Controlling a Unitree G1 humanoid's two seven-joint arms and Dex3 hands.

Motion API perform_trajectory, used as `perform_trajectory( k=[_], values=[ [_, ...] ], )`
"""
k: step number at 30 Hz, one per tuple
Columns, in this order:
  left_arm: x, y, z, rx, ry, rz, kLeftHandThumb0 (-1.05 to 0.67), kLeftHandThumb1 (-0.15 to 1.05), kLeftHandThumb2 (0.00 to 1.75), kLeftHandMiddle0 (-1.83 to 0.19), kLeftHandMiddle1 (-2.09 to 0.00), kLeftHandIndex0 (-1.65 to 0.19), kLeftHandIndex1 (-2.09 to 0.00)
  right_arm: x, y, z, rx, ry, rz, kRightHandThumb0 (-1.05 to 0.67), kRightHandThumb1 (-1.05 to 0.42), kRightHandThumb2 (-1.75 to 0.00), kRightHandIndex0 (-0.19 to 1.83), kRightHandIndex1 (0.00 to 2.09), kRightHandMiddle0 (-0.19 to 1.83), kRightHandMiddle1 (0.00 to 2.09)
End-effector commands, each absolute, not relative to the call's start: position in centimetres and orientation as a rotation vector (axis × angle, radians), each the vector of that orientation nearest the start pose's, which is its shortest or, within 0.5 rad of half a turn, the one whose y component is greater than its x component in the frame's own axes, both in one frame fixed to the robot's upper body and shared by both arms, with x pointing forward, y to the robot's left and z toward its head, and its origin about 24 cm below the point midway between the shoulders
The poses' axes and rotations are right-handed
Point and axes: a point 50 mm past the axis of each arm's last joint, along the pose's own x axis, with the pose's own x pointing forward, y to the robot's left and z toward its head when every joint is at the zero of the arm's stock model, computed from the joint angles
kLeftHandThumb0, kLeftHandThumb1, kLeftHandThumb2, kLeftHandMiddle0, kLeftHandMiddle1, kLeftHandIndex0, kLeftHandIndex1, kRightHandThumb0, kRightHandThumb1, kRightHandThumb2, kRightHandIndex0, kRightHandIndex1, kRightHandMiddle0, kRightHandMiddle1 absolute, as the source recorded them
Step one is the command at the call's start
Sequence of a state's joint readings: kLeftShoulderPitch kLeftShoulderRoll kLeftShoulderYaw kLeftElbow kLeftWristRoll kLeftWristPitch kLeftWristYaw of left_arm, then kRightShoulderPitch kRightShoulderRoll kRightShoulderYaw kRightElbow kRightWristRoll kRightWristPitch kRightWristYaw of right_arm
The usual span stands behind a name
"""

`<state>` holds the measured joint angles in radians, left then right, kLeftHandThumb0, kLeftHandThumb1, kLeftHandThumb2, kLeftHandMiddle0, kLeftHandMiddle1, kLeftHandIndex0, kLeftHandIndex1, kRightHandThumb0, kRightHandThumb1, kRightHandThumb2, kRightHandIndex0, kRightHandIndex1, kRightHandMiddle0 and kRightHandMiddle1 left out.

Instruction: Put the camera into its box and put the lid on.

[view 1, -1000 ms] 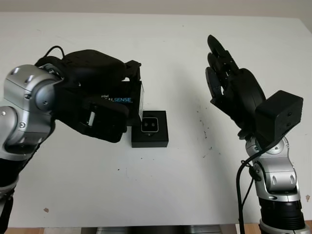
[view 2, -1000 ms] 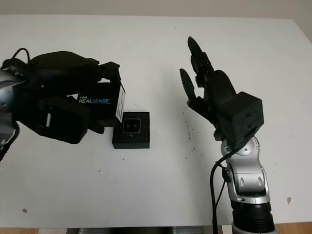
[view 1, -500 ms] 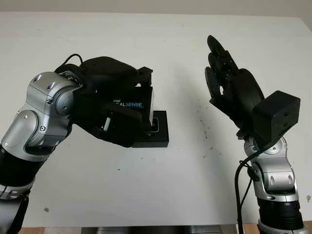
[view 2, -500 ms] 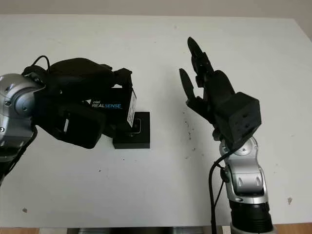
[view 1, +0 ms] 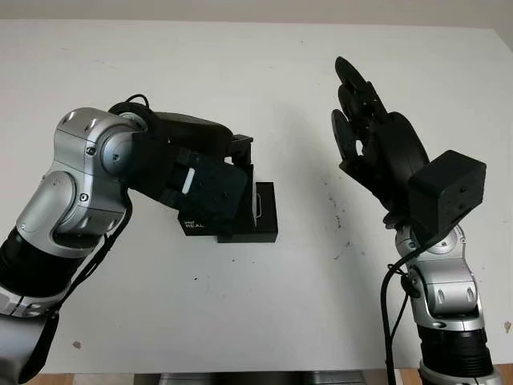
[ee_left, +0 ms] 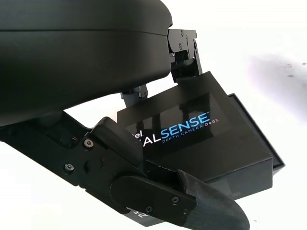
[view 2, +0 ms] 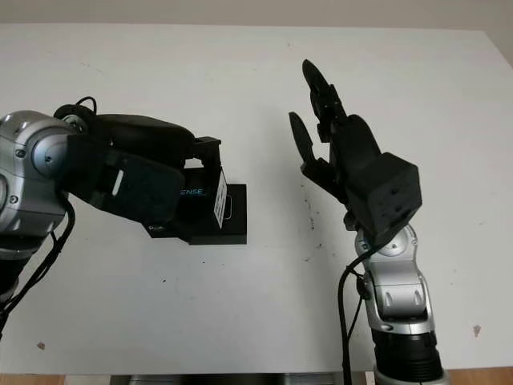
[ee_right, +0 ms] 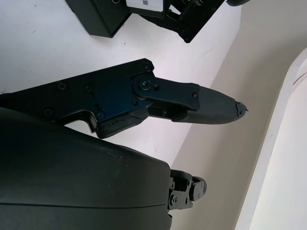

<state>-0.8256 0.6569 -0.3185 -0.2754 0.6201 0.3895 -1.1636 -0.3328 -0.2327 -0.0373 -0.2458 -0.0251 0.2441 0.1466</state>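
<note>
Lid point(ee_left: 192, 139), matte black cardboard, rectangular, printed "REALSENSE DEPTH CAMERA D405" in white and blue, gripped in left hand point(view 1: 204, 188) with fingers point(ee_left: 177, 201) wrapped round its sides. Lid sits tilted over the left part of the box point(view 1: 260, 216), a shallow black square tray on the white counter point(view 1: 264, 72); right part of the box is uncovered. White barcode sticker point(view 2: 220, 206) on the lid's end face. Camera point(view 1: 260, 210), a small pale rounded piece, partly visible inside the box beside the lid's edge; cannot tell more of it. Right hand point(view 1: 365, 132) open, raised above the counter, well apart to the right of the box, glossy black plastic shell, holding nothing. Counter smooth, matte, with small dark specks point(view 1: 337, 216) between box and right hand.
</note>
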Motion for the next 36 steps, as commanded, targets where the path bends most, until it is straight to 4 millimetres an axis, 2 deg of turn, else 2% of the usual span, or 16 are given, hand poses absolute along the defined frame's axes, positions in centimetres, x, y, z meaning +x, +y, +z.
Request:
perform_trajectory(
  k=[1, 3, 5, 11, 23, 28, 30, 36],
  values=[
    [30.4, 12.4, 25.0, 1.468, 0.013, -0.748, -0.30, 1.05, 0.44, -1.15, -2.09, -0.60, -2.09, 29.4, -16.1, 17.1, -0.260, -0.342, 0.150, -0.78, -1.05, -0.59, -0.02, 0.06, -0.10, 0.25],
    [30.6, 12.3, 24.7, 1.456, 0.013, -0.745, -0.30, 1.05, 0.47, -1.19, -2.09, -0.73, -2.09, 29.4, -16.1, 17.0, -0.254, -0.344, 0.149, -0.77, -1.05, -0.59, -0.02, 0.06, -0.14, 0.34],
    [30.8, 12.2, 24.5, 1.448, 0.013, -0.740, -0.30, 1.05, 0.49, -1.20, -2.09, -0.76, -2.09, 29.3, -16.1, 16.9, -0.261, -0.346, 0.148, -0.77, -1.05, -0.59, -0.02, 0.06, -0.18, 0.42],
    [31.4, 11.7, 23.4, 1.449, -0.036, -0.695, -0.31, 1.05, 0.45, -1.27, -2.09, -0.89, -2.09, 29.1, -16.3, 16.6, -0.285, -0.353, 0.145, -0.75, -1.05, -0.60, -0.02, 0.06, -0.18, 0.41],
    [31.4, 11.4, 22.5, 1.490, -0.132, -0.700, -0.28, 1.05, 0.44, -1.29, -2.09, -0.76, -2.09, 29.1, -16.2, 16.5, -0.280, -0.352, 0.143, -0.73, -1.05, -0.60, -0.01, 0.06, -0.19, 0.45],
    [31.1, 11.5, 22.6, 1.519, -0.134, -0.713, -0.29, 1.05, 0.41, -1.14, -2.09, -0.50, -2.09, 29.2, -16.2, 16.5, -0.273, -0.354, 0.146, -0.75, -1.05, -0.60, -0.01, 0.06, -0.19, 0.46],
    [31.1, 11.6, 22.5, 1.504, -0.139, -0.719, -0.29, 1.05, 0.40, -1.10, -2.09, -0.46, -2.09, 29.2, -16.1, 16.5, -0.270, -0.356, 0.145, -0.75, -1.05, -0.60, -0.01, 0.06, -0.19, 0.46],
    [31.0, 11.6, 22.0, 1.451, -0.112, -0.758, -0.29, 1.05, 0.45, -1.26, -2.09, -0.60, -2.09, 29.3, -16.1, 16.6, -0.264, -0.355, 0.144, -0.75, -1.05, -0.60, -0.02, 0.05, -0.19, 0.44]
  ],
)
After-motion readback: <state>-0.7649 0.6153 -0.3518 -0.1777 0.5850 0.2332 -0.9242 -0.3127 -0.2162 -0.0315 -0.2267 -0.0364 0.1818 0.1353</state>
